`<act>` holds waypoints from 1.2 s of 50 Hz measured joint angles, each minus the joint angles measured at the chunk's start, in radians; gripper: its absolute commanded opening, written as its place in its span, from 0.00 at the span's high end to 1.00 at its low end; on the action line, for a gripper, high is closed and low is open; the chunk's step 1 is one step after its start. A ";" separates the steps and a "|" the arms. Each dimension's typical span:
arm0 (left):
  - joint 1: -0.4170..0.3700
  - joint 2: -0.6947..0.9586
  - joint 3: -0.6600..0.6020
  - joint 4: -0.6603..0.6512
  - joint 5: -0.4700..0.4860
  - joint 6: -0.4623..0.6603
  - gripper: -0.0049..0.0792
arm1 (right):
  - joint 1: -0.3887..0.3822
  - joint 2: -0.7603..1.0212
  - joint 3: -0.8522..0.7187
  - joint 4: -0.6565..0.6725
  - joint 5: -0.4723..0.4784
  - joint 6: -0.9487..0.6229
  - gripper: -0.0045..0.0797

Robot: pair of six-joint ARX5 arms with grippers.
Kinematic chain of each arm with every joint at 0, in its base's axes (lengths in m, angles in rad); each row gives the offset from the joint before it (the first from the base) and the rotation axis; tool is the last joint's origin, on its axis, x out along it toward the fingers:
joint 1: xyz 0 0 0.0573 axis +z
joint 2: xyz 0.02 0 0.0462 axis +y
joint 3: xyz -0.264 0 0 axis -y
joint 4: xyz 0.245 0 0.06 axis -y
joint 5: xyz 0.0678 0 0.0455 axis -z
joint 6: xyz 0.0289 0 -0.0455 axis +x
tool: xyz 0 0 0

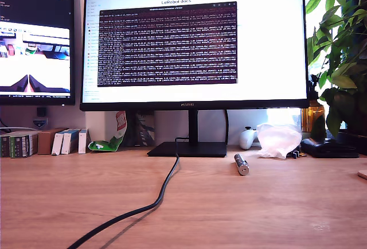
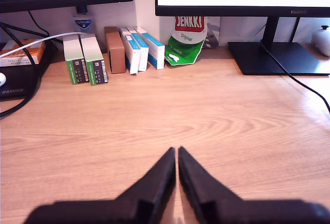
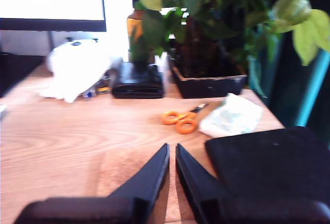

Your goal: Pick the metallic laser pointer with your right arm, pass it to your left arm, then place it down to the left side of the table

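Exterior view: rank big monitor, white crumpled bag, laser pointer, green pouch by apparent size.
1. Big monitor, by far the largest.
2. White crumpled bag.
3. Green pouch, partly hidden under the monitor; close to the bag, so unsure.
4. Metallic laser pointer, smallest, though it lies nearer the camera.

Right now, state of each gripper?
My first gripper: closed, fingers together, holding nothing.
My second gripper: closed, holding nothing.

The wood-grain table [image 1: 69, 203] carries the metallic laser pointer [image 1: 241, 164], a black cable [image 1: 155, 203], orange scissors [image 3: 181, 120] and small boxes [image 2: 87, 59].
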 measured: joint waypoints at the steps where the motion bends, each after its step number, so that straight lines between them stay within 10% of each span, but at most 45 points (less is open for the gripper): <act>1: 0.000 0.000 0.000 0.000 0.000 0.000 0.97 | 0.000 0.000 0.000 0.000 -0.003 0.003 0.95; 28: 0.000 0.000 -0.019 0.340 0.149 -0.315 0.97 | 0.001 0.001 0.031 0.213 -0.323 0.447 0.91; 60: 0.000 0.451 0.240 0.363 0.243 -0.049 0.97 | 0.107 0.699 0.703 -0.098 -0.362 0.344 0.88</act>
